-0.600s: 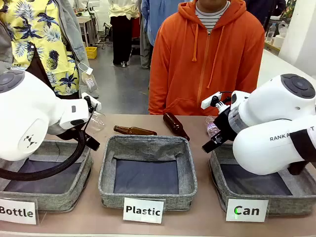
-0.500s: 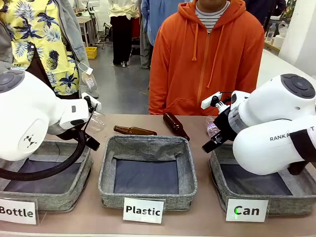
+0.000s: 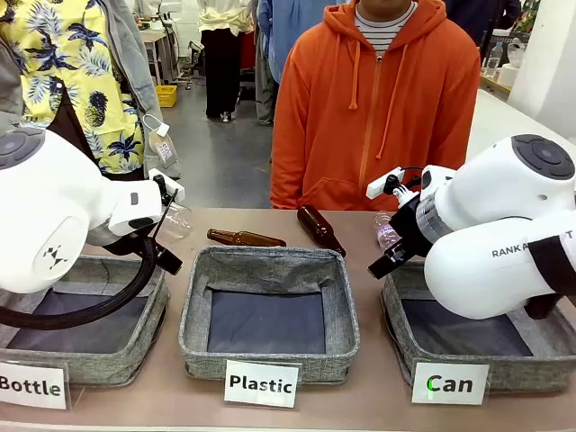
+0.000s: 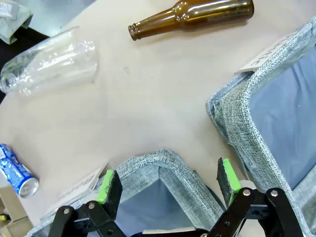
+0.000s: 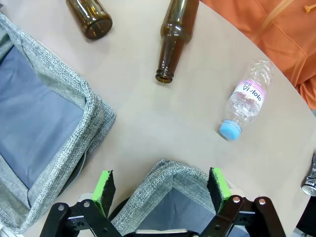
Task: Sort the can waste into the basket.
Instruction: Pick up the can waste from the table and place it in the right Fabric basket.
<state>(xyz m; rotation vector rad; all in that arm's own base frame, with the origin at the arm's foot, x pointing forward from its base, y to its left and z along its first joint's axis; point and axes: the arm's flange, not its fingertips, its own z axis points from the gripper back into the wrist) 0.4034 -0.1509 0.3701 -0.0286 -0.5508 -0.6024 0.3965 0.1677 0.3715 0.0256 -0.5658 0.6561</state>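
Lying well apart from the released left end effector (image 4: 168,177): the blue can (image 4: 17,170).

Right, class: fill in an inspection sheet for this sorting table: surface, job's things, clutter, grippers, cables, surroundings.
Surface: tan table, no spills seen.
Job's things: blue can and silver-and-black can on the table; Can basket shows no can in its visible part.
Clutter: left brown bottle, right brown bottle, large clear bottle, small clear bottle, Bottle basket, Plastic basket.
Grippers: left gripper and right gripper open, empty, each over a basket corner.
Cables: black cable loops under the left arm.
Surroundings: person in an orange hoodie at the far side; others behind.
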